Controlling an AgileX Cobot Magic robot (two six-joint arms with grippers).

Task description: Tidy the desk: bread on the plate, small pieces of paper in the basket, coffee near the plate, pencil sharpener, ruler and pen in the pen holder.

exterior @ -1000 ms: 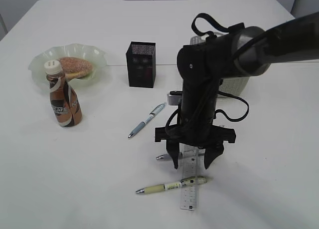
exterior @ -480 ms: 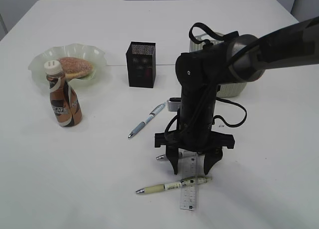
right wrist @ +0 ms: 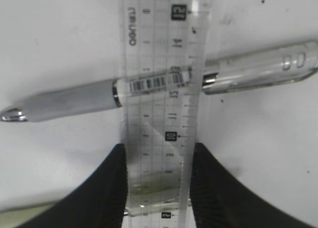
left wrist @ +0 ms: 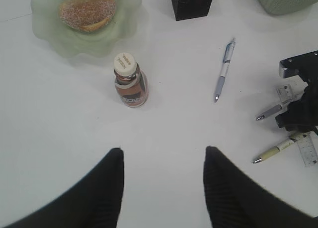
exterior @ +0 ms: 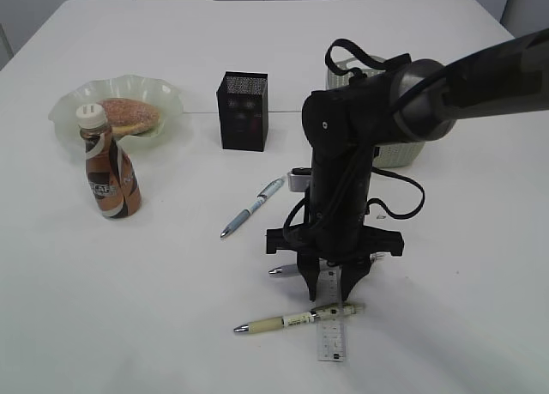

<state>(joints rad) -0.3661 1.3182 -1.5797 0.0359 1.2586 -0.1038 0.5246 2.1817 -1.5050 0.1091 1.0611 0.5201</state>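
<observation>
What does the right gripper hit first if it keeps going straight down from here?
The ruler: the right gripper points straight down with a finger on each long edge. A grey pen lies under the ruler, then the table. Contact with the ruler is already made.

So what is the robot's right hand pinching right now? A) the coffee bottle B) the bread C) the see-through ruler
C: in the right wrist view the right gripper has a finger on each side of the clear ruler, which lies across a pen.

On the clear ruler (right wrist: pixel 164 104) the numbers 12, 10, 15 and 14 are printed, and a barcode is carried by the pen (right wrist: pixel 149 86).
</observation>
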